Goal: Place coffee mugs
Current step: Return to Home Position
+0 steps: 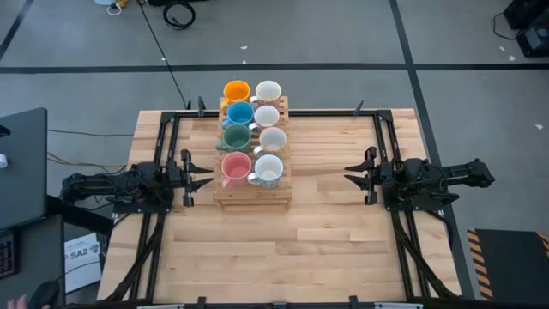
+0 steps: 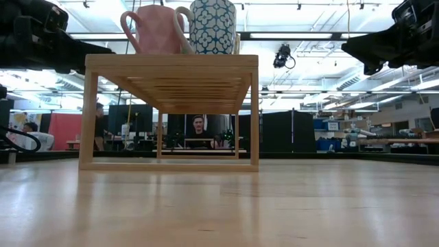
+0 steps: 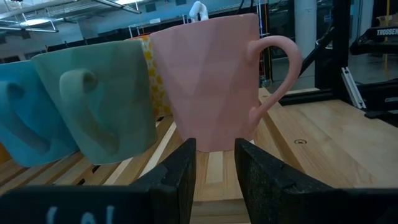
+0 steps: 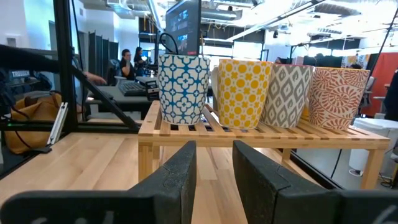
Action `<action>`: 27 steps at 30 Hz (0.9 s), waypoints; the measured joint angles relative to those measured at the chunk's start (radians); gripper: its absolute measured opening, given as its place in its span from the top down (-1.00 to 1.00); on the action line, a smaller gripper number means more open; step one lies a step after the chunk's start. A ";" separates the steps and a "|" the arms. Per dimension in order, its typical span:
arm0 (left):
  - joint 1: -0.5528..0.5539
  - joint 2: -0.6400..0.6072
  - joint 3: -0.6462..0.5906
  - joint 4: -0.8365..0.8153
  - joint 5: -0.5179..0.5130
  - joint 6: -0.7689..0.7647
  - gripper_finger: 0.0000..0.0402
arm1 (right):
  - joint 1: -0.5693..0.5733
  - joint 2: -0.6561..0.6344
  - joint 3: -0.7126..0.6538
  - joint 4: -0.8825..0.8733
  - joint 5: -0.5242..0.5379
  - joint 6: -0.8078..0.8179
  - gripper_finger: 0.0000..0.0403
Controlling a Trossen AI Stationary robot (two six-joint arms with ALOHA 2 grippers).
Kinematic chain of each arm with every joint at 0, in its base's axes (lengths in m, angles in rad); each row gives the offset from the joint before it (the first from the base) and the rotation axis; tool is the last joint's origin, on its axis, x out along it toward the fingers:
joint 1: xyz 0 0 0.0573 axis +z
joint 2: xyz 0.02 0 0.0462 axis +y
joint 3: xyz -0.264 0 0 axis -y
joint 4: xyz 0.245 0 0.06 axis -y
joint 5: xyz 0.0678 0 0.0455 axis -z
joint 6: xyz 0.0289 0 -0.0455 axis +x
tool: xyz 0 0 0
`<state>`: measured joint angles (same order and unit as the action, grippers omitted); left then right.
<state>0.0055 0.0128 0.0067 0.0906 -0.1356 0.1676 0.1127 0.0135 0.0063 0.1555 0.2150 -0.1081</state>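
Eight mugs stand upright in two rows on a slatted wooden rack [image 1: 251, 196] at the table's middle. The left row is orange [image 1: 236, 91], blue [image 1: 240, 112], green [image 1: 236, 136] and pink [image 1: 236, 166]. The right row [image 1: 268, 168] is white inside, and the right wrist view shows these patterned blue [image 4: 182, 87], yellow [image 4: 242, 93], grey [image 4: 286, 93] and red [image 4: 339, 96]. My left gripper [image 1: 204, 178] is open and empty, just left of the rack, facing the pink mug [image 3: 211, 81]. My right gripper [image 1: 350, 172] is open and empty, well to the right of the rack.
Black frame rails [image 1: 382, 129] run along the table's left, right and far sides. Bare wood [image 1: 283, 249] lies between the rack and the near edge. In the low view the rack [image 2: 171, 110] stands on legs. People sit in the room beyond [image 2: 199, 130].
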 joint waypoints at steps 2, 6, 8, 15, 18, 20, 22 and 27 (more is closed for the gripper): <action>0.000 0.000 0.000 0.000 0.001 0.000 0.42 | 0.000 0.000 0.000 0.000 0.000 0.000 0.46; 0.000 0.000 0.000 0.001 0.001 0.000 0.42 | 0.000 0.000 0.000 0.000 0.000 0.000 0.46; 0.000 -0.003 0.000 0.001 0.001 0.000 0.42 | 0.000 0.000 0.000 0.000 0.000 0.000 0.46; 0.000 -0.011 0.000 0.005 0.001 0.000 0.42 | 0.000 0.000 0.000 0.000 0.000 0.000 0.46; 0.000 -0.011 0.000 0.004 0.001 0.000 0.42 | 0.000 0.000 0.000 0.000 0.000 0.000 0.46; 0.000 -0.011 0.000 0.003 0.001 0.000 0.42 | 0.000 0.000 0.000 0.000 0.000 0.000 0.46; 0.000 -0.011 0.000 0.003 0.001 0.000 0.42 | 0.000 0.000 0.000 0.000 0.000 0.000 0.46; 0.000 -0.011 0.000 0.002 0.001 0.000 0.42 | 0.000 0.000 0.000 0.000 0.000 0.000 0.46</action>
<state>0.0055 0.0013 0.0067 0.0921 -0.1345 0.1674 0.1127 0.0135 0.0063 0.1558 0.2150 -0.1079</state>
